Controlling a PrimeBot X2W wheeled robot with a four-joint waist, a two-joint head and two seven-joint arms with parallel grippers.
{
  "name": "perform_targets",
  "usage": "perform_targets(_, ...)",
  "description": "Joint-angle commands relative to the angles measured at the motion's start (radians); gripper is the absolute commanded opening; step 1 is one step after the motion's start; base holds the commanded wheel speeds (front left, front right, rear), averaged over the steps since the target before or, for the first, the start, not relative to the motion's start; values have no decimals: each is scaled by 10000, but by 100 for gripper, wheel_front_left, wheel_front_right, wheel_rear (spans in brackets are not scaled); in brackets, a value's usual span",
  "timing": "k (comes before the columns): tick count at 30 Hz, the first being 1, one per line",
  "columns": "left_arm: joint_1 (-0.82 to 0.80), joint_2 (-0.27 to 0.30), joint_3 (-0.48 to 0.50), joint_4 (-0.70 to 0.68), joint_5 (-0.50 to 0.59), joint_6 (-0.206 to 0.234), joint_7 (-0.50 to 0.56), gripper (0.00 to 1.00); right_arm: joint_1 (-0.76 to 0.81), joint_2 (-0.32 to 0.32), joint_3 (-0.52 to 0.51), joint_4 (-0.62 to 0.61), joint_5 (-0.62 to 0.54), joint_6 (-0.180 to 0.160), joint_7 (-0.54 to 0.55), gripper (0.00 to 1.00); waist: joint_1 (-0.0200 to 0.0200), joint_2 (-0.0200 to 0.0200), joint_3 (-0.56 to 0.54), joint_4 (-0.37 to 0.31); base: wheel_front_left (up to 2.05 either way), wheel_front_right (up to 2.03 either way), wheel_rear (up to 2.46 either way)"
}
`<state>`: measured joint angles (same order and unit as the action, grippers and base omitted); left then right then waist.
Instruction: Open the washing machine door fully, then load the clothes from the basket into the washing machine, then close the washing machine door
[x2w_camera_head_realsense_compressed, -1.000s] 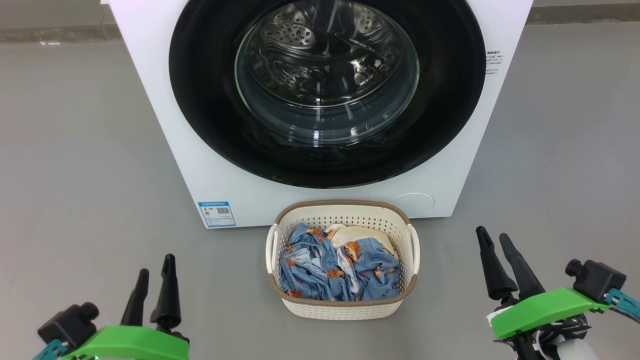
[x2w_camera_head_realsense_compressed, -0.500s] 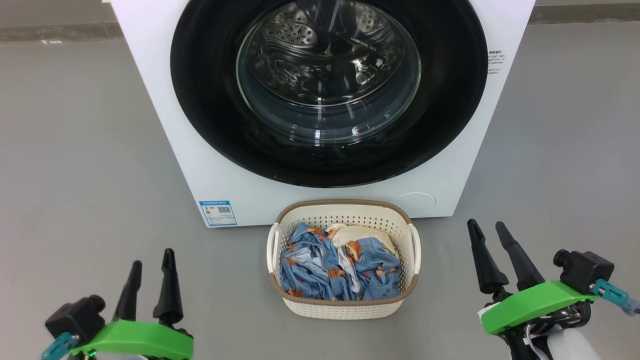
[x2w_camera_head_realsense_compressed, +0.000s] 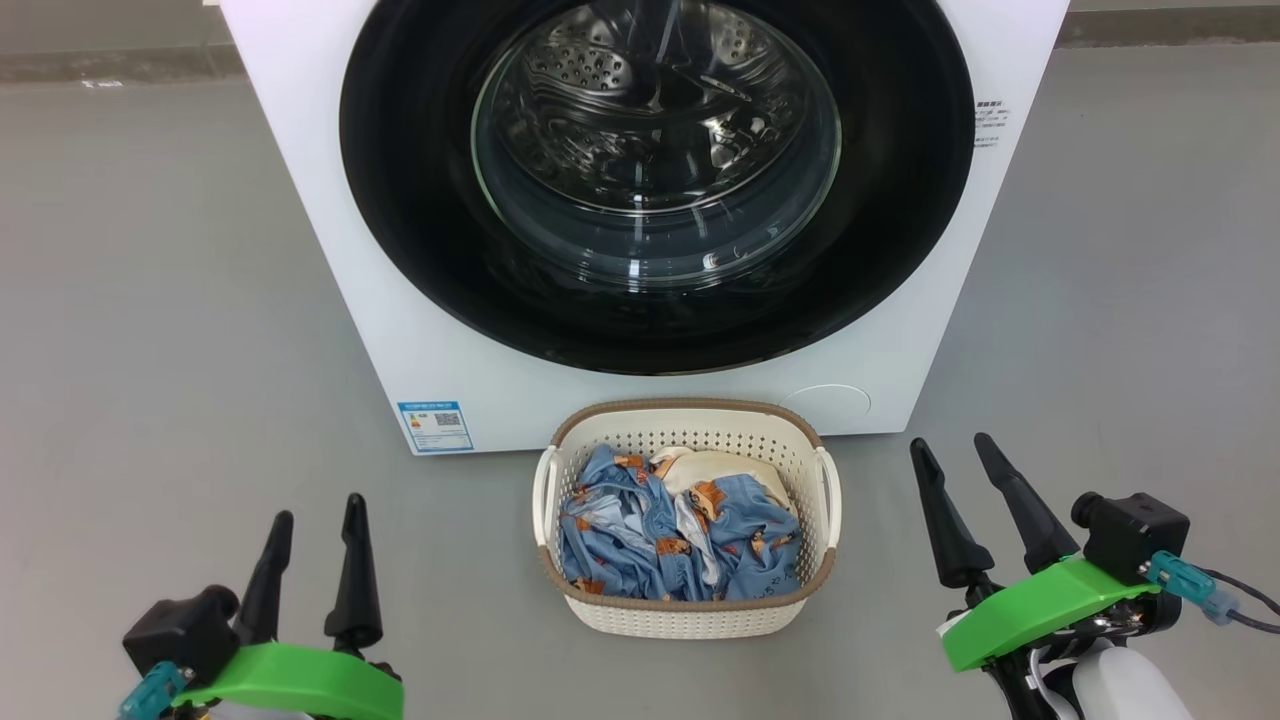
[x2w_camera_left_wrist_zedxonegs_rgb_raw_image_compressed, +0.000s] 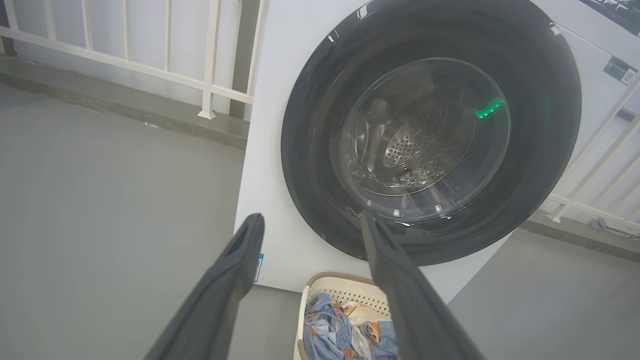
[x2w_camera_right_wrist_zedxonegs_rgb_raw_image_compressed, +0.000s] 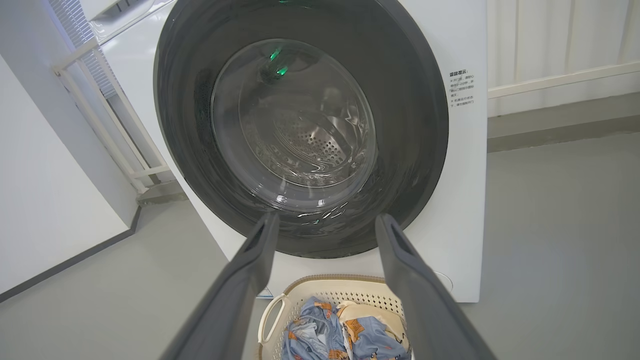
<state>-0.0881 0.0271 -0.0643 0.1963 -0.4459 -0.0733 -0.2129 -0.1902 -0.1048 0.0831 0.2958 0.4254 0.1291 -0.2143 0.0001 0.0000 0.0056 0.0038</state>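
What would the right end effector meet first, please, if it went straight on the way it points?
Probably the washing machine door, low on its black ring, though depth is unclear.

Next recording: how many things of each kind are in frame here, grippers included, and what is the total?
Washing machine: 1
Door: 1
Basket: 1
Pile of clothes: 1, separate pieces not countable
Grippers: 2, the left gripper and the right gripper, both open
Total: 6

Bare laundry or test area, not a furnished room. A freestanding washing machine (x2w_camera_head_realsense_compressed: 330, 250) stands on a smooth grey floor (x2w_camera_head_realsense_compressed: 150, 300). A white railing (x2w_camera_left_wrist_zedxonegs_rgb_raw_image_compressed: 209, 60) and a plain white wall (x2w_camera_right_wrist_zedxonegs_rgb_raw_image_compressed: 45, 190) border it. A basket (x2w_camera_head_realsense_compressed: 690, 620) sits in front.
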Motion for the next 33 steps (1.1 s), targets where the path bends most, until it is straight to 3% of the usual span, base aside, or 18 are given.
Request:
perform_targets(1, -496, 203, 219, -204, 276, 43, -151, 100, -439, -98, 258, -209, -280, 14, -143, 100, 0, 0, 2, -1, 0, 0, 0)
perform_targets(13, -627, 231, 94, -122, 1241, 11, -488, 100, -627, -152, 435, -46, -1474, 16, -475, 100, 0, 0, 9, 23, 0, 0, 0)
perform_targets(33, -633, 231, 44, 71, 1250, -69, -488, 100, -667, -124, 484, 87, -1390, 16, -475, 100, 0, 0, 27, 15, 0, 0, 0)
